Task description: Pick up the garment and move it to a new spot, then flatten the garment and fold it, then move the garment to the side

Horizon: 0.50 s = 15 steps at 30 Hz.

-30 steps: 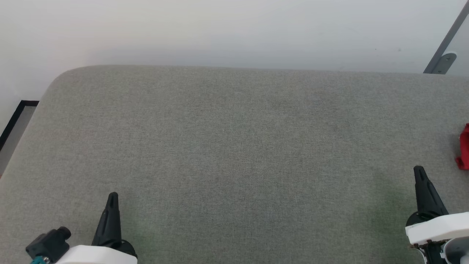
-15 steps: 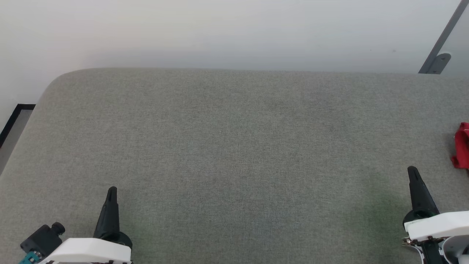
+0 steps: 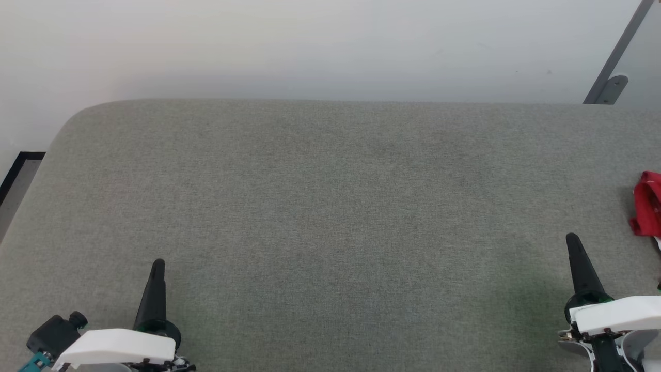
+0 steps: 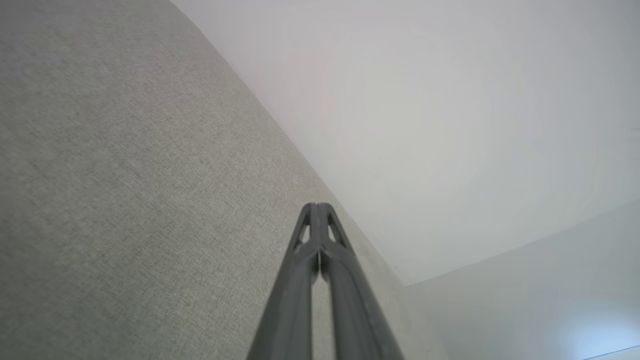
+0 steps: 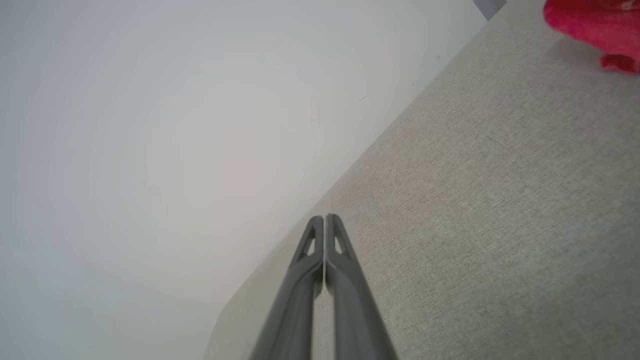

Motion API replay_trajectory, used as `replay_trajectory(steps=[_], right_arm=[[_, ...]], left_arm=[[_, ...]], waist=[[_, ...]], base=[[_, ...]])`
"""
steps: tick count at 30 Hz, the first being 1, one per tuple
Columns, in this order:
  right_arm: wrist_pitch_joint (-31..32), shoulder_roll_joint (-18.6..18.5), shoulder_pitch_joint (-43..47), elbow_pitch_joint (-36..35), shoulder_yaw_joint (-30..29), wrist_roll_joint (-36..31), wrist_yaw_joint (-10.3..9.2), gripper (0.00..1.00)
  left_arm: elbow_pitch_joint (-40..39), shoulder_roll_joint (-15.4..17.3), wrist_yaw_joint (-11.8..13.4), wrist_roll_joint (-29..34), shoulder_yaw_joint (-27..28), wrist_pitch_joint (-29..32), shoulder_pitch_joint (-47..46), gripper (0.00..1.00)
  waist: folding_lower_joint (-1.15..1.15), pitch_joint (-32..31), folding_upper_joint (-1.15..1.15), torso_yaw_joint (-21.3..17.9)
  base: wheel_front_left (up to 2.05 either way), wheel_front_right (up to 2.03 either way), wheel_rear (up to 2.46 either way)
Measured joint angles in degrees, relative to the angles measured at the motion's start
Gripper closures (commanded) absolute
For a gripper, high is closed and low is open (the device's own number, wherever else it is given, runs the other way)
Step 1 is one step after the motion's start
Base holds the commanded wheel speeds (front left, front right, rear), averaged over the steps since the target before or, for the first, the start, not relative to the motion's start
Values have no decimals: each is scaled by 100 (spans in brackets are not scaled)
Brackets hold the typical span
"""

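A bunched red part of the garment [image 3: 646, 204] lies at the far right edge of the head view on the grey padded surface [image 3: 330, 206]; most of it is cut off by the frame. It also appears as a red lump, the garment [image 5: 595, 22], at the top right of the right wrist view. My right gripper [image 3: 572, 238] is shut and empty, a little left of and nearer than the garment. My left gripper [image 3: 158, 264] is shut and empty at the lower left, far from the garment. Both wrist views show the left gripper [image 4: 316, 206] and right gripper [image 5: 325, 218] with fingers pressed together.
A pale wall runs behind the grey surface's far edge. A grey metal bracket [image 3: 607, 88] stands at the upper right. The surface's rounded left corner drops toward a dark-edged floor strip [image 3: 15, 173].
The camera has swung a little to the right, so more of the red garment shows at the right edge. Both grippers stay shut in about the same places.
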Motion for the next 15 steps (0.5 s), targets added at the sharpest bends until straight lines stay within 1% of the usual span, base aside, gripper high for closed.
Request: replay_trajectory(steps=[15], right_arm=[[192,124,-99,66,-12,778,-1,100]], left_arm=[[86,-22,1,-850,59,226,-145,100]], waist=[[0,-38,0,-69]], base=[[0,0,0]])
